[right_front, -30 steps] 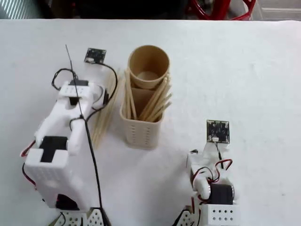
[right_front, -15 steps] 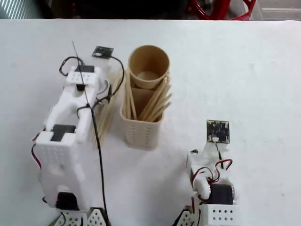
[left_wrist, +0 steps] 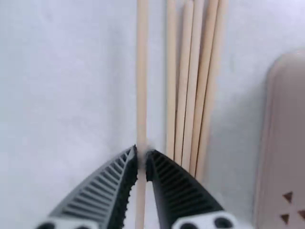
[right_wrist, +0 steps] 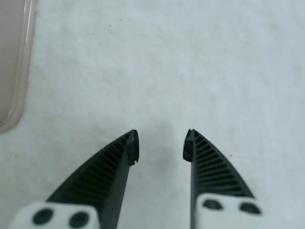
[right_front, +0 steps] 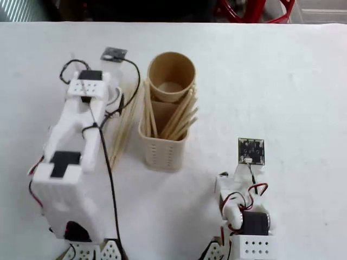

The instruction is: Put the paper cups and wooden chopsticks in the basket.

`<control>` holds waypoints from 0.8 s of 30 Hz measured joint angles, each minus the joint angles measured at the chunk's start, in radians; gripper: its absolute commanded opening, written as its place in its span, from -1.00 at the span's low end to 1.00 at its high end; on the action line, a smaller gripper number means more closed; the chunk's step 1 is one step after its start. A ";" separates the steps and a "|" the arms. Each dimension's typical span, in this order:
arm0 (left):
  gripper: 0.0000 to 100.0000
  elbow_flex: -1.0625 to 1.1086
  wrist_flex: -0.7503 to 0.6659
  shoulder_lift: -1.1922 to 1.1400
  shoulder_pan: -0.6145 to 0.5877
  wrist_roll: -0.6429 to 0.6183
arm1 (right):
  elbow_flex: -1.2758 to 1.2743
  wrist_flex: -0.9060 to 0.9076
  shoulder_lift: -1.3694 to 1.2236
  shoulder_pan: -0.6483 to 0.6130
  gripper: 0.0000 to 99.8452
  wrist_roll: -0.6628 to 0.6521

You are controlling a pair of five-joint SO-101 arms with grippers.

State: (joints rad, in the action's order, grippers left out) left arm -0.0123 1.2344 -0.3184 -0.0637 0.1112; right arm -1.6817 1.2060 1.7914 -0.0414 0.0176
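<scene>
From above, the left arm (right_front: 73,151) overlaps the far part of the loose chopsticks (right_front: 123,127), which lie on the table (right_front: 282,81) between it and the basket (right_front: 162,149). In the wrist view the left gripper (left_wrist: 141,157) is narrowed to a slit around a single chopstick (left_wrist: 142,71) and seems to pinch it. Several more lie just beside, their ends cut off. A paper cup (right_front: 171,76) and leaning chopsticks (right_front: 181,116) sit inside the basket. The right gripper (right_wrist: 161,142) hangs spread wide, holding nothing, over bare table near the basket's corner. Open tabletop stretches rightward.
</scene>
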 measured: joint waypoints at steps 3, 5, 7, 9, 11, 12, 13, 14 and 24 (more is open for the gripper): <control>-0.96 0.149 -0.058 0.232 0.000 0.000 | 0.000 0.000 0.000 0.000 -0.68 0.000; -0.96 0.264 -0.114 0.416 0.002 0.000 | 0.000 0.000 0.000 0.000 -0.68 0.000; -0.96 0.361 -0.169 0.611 0.017 -0.002 | 0.000 0.000 0.000 0.000 -0.68 0.000; -0.96 0.413 -0.210 0.802 0.044 0.000 | 0.000 0.000 0.000 0.000 -0.68 0.000; -0.96 0.416 -0.236 0.977 0.092 0.000 | 0.000 0.000 0.000 0.000 -0.68 0.000; -0.96 0.416 -0.245 1.054 0.124 0.000 | 0.000 0.000 0.000 0.000 -0.68 0.000; -0.95 0.411 -0.256 1.117 0.160 0.000 | 0.000 0.000 0.000 0.000 -0.68 0.000; -0.95 0.404 -0.273 1.166 0.198 0.000 | 0.000 0.000 0.000 0.000 -0.68 0.000; -0.96 0.377 -0.569 1.240 0.531 0.118 | 0.000 0.000 0.000 0.000 -0.68 0.000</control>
State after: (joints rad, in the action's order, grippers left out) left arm 0.3652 0.6651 0.9214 0.4672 0.2294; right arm -1.6817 1.2060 1.7914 -0.0414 0.0176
